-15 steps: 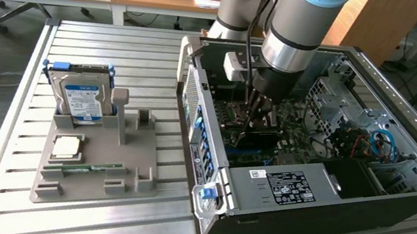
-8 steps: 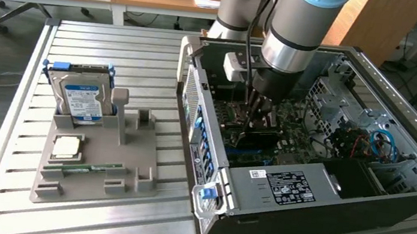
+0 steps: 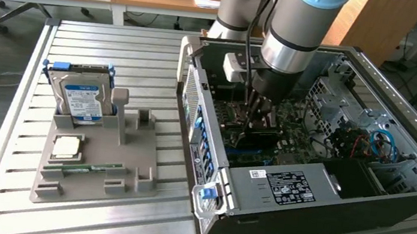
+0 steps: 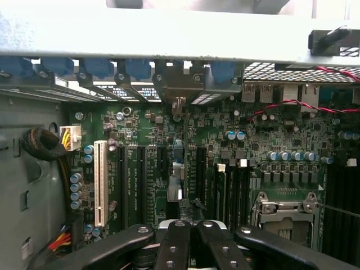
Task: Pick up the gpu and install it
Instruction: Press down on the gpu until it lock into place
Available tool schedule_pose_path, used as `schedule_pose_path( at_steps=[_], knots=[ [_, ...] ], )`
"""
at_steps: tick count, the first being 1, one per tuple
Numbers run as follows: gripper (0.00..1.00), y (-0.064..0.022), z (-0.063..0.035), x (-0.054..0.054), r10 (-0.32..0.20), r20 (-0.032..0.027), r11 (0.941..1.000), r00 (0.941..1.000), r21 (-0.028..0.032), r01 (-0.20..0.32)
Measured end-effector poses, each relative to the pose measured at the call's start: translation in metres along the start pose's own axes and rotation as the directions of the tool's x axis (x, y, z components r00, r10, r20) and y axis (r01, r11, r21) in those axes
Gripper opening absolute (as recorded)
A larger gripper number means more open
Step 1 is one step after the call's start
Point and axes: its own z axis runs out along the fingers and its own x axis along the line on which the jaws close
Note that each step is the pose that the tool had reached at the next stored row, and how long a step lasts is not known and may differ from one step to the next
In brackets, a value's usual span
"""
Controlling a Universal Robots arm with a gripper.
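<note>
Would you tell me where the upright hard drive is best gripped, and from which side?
Probably by its upper edge, pinching the two broad faces from straight above: the hard drive stands upright in the grey holder, whose slot covers its lower part.

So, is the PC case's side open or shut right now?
Open: the computer case lies with its side panel off, the motherboard is exposed, and the gripper reaches down inside it.

Slatted metal table (image 3: 121,45) carries grey holder (image 3: 93,165), open computer case (image 3: 392,195).
</note>
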Motion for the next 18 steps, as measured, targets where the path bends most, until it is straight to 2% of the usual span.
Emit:
schedule_pose_path(
  at_steps=[3, 4, 14, 18],
  knots=[
    [0.11, 0.0001, 0.0011, 0.0001, 0.000, -0.0002, 1.0000, 1.0000, -0.0002, 0.000],
    [0.11, 0.0001, 0.0023, -0.0001, 0.000, 0.0020, 1.0000, 1.0000, 0.0009, 0.000],
    [0.11, 0.0014, 0.0047, 0.0003, 0.000, -0.0009, 1.0000, 1.0000, -0.0004, 0.000],
    [0.11, 0.0019, 0.0062, 0.0002, 0.000, 0.0002, 1.0000, 1.0000, 0.0000, 0.000]
  ],
)
